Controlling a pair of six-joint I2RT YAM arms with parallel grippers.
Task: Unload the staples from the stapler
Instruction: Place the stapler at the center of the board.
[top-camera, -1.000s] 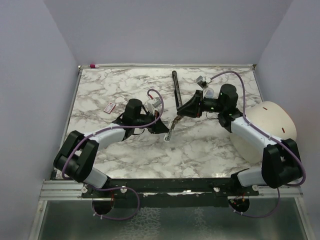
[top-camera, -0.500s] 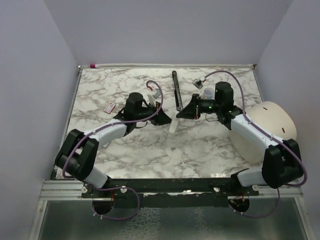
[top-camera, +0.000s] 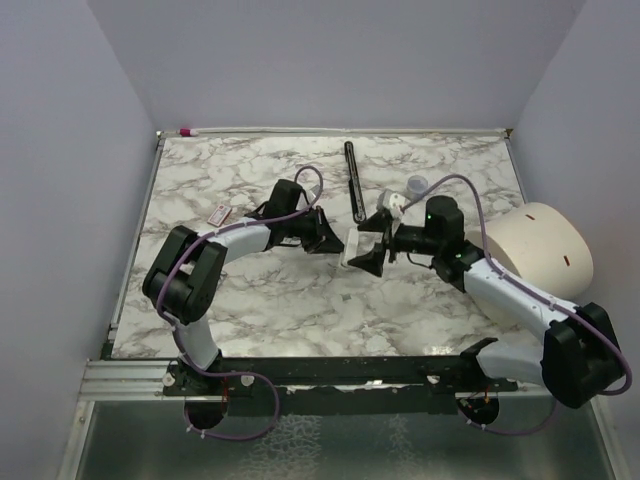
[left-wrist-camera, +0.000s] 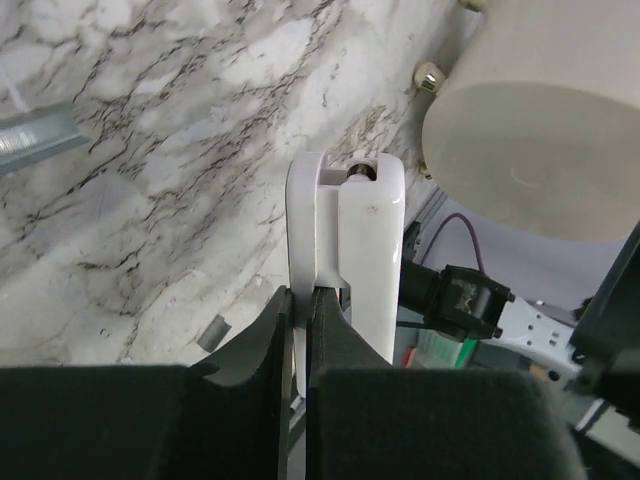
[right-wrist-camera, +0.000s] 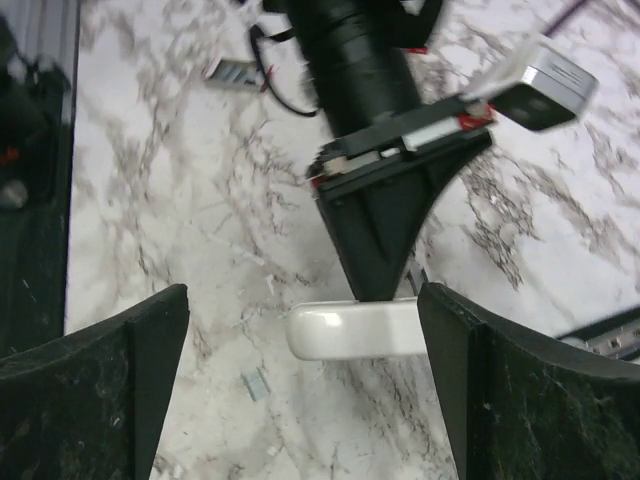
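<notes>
Marble table (top-camera: 300, 320) in a plain grey booth, nothing fancy. The left end effector (left-wrist-camera: 305, 300) is pinched shut on the edge of a white plastic piece (left-wrist-camera: 350, 250), which seems to be lifted a bit off the table. The right end effector (right-wrist-camera: 300, 300) is spread wide with nothing in it. The white piece's rounded end sits in the gap between its fingers, not touching either one. The skinny black bar lies flat on the table just past the white piece on the far side, with nobody gripping it. A short strip of staples (right-wrist-camera: 255, 383) sits on the table just beside the white piece's rounded end, with a few loose specks close by.

Looks like the step is the right arm taking hold of the white piece, so the trick is centring first. It should square both fingers up with the piece and then close gently, since smooth plastic could squirt out. The left pinch wants to be firm until the right one has it. Low sweeps should steer clear of that strip, because it'd probably scatter easily.
</notes>
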